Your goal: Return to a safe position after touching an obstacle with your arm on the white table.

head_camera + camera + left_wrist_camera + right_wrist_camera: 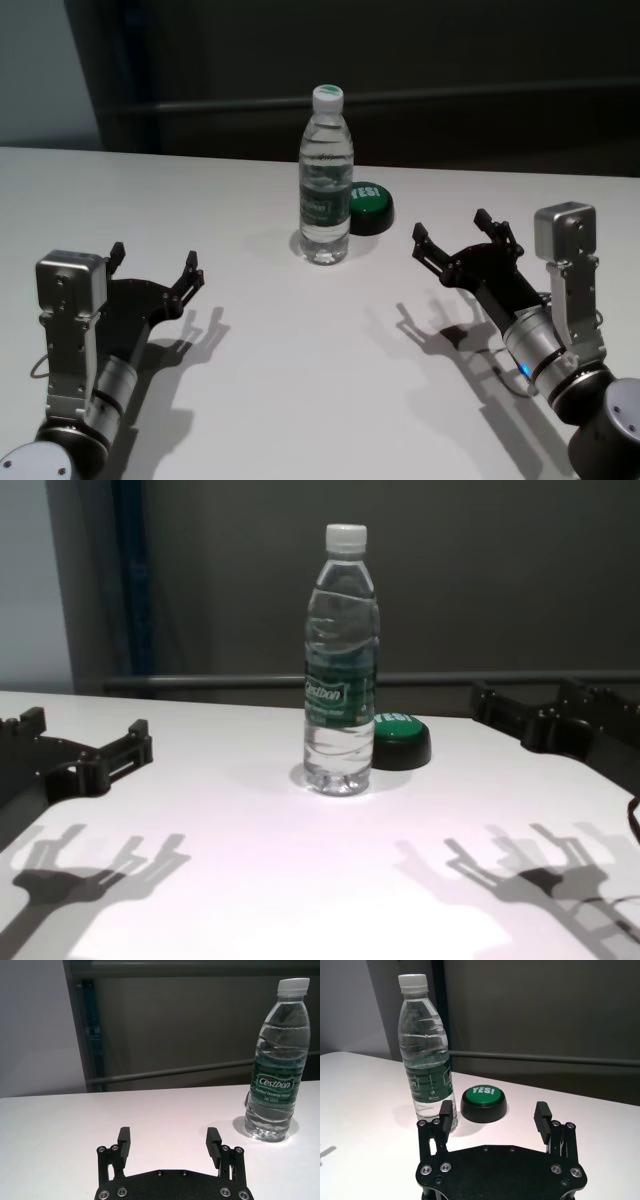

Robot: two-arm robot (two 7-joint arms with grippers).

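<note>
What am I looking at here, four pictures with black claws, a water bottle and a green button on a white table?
It is a two-armed robot, shown by four cameras at one moment. The head camera looks down at the white table. The chest camera sits lower. The other two ride on the wrists, each looking past its own claw. The left gripper and the right gripper are those claws; both are open, hold nothing and hover over the table. Between them, farther back, a clear water bottle stands upright with its white cap on. Just behind it on the robot's right sits a low black button with a green top reading YES. Neither gripper touches the bottle.
</note>
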